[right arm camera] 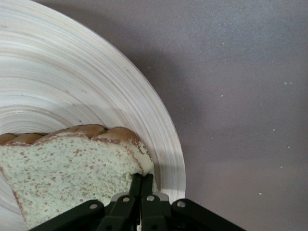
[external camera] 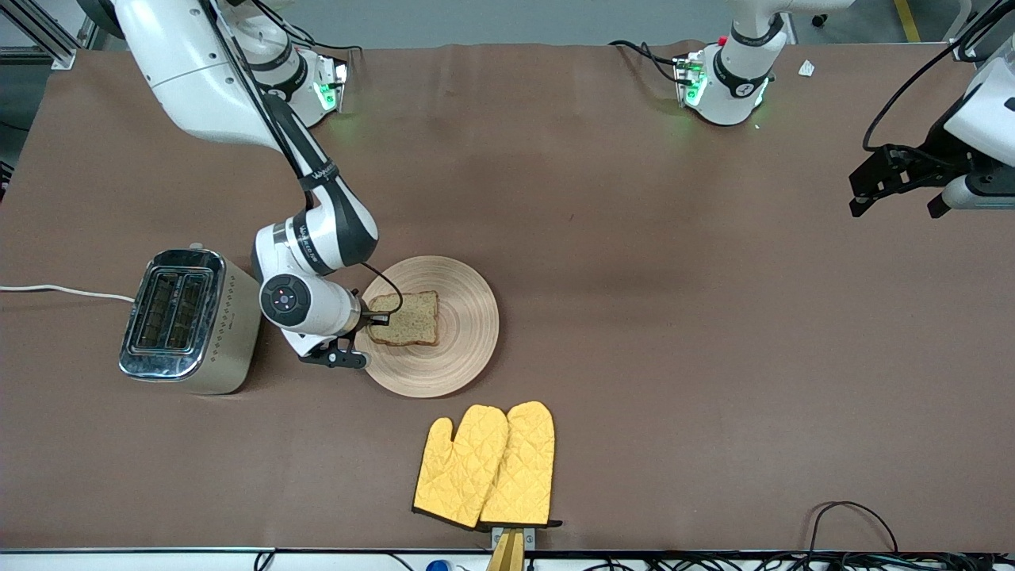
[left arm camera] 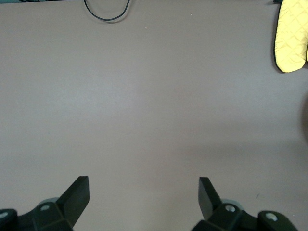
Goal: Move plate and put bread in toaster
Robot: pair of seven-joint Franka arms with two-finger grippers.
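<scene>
On the brown worktop [external camera: 634, 317], the plate [external camera: 468, 333] lies flat beside the toaster [external camera: 190, 321], toward the right arm's end, with the bread [external camera: 408, 319] lying on its grooved wood. Low over the plate's edge on the toaster's side sits the right claw [external camera: 373, 319], and the right wrist view shows its fingers pinched together on a corner of the bread [right arm camera: 62, 168], close to the plate's rim [right arm camera: 163, 144]. Both toaster slots face up, its white cord [external camera: 63, 292] trailing off toward the worktop's end. Nearer to the front camera than the plate, a pair of yellow oven mitts [external camera: 488, 468] lies flat, well apart from the toaster. At the other end of the worktop the left arm waits, its left claw [external camera: 896, 194] up in the air over bare worktop, fingers [left arm camera: 77, 195] spread wide with nothing between them; one mitt [left arm camera: 291, 36] shows at the edge of its wrist view.
</scene>
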